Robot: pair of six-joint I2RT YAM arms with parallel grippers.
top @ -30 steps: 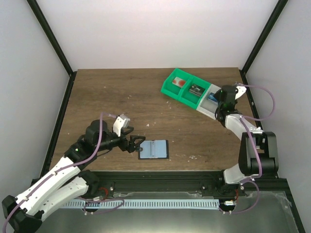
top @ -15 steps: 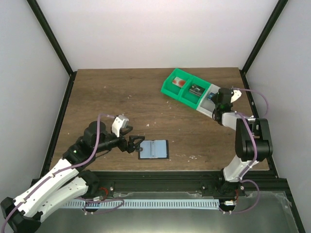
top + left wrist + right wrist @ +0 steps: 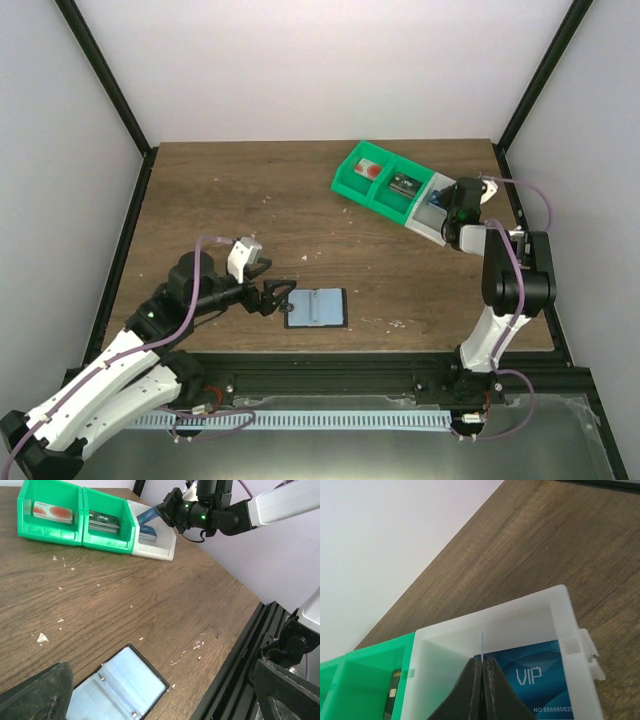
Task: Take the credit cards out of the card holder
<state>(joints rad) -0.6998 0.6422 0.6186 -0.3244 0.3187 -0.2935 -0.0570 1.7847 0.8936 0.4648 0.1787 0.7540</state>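
Note:
The card holder (image 3: 318,308) lies open on the wooden table near the front edge, its pale blue panels up (image 3: 117,687). My left gripper (image 3: 279,297) hovers just left of it, open wide, with nothing between its fingers (image 3: 35,695). My right gripper (image 3: 450,203) hangs over the white bin (image 3: 430,222) at the back right. It is shut on a thin credit card, seen edge-on (image 3: 483,642) in the right wrist view and as a blue strip (image 3: 149,515) in the left wrist view. Another blue VIP card (image 3: 540,680) lies in the white bin (image 3: 490,625).
Two green bins (image 3: 375,175) adjoin the white one; one holds a red-and-white card (image 3: 52,511), the other a dark card (image 3: 104,522). A black frame rail (image 3: 235,670) runs along the table's front edge. White walls enclose the table.
The right arm's elbow has swung in and upright while its gripper stays over the white bin with the card. The left arm has eased slightly back to the left.

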